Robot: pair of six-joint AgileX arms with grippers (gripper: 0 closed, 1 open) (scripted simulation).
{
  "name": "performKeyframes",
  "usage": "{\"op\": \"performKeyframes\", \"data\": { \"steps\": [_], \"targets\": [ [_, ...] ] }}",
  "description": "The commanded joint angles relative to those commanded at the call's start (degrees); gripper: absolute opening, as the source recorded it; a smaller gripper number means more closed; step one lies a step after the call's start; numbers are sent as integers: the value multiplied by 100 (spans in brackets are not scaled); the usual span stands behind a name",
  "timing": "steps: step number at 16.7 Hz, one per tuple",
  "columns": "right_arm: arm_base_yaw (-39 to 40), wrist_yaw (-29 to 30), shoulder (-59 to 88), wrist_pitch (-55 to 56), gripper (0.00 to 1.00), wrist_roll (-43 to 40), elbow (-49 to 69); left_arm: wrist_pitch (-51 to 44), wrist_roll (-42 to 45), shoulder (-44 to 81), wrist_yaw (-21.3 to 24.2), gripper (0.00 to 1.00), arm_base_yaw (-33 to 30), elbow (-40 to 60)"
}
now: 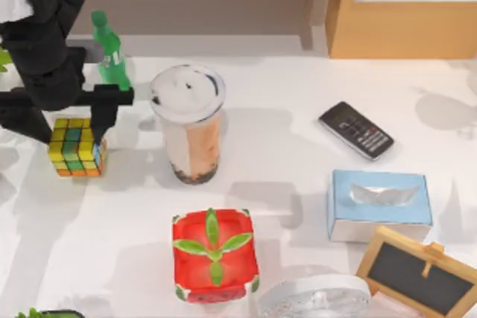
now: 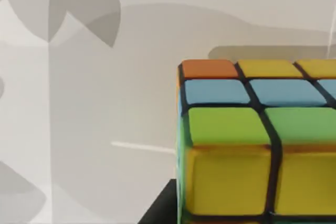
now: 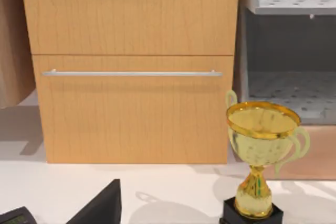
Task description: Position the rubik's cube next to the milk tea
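The rubik's cube (image 1: 77, 156) rests on the white table (image 1: 298, 80) at the left, a short gap away from the milk tea (image 1: 190, 132), a tall clear cup with a white lid and dark pearls. My left gripper (image 1: 74, 138) comes down over the cube with one black finger at each side of it, shut on it. The left wrist view shows the cube (image 2: 252, 145) very close, with a black finger (image 2: 157, 211) at its side. My right arm is parked off to the right, and a black part of its gripper (image 3: 100, 208) shows in its wrist view.
A green soda bottle (image 1: 110, 53) stands just behind the left gripper. A red box with green leaves (image 1: 215, 255) sits in front of the cup. To the right lie a phone (image 1: 356, 130), a blue tissue box (image 1: 380, 205) and a small chalkboard (image 1: 417, 273). A gold trophy (image 3: 260, 156) stands by the cabinet.
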Motion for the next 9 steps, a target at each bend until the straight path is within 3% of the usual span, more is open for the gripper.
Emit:
{"op": "performKeyframes", "data": {
  "steps": [3, 9],
  "targets": [
    [0, 0, 0, 0, 100, 0, 0, 0, 0, 0, 0, 98, 0, 0],
    [0, 0, 0, 0, 100, 0, 0, 0, 0, 0, 0, 100, 0, 0]
  ]
}}
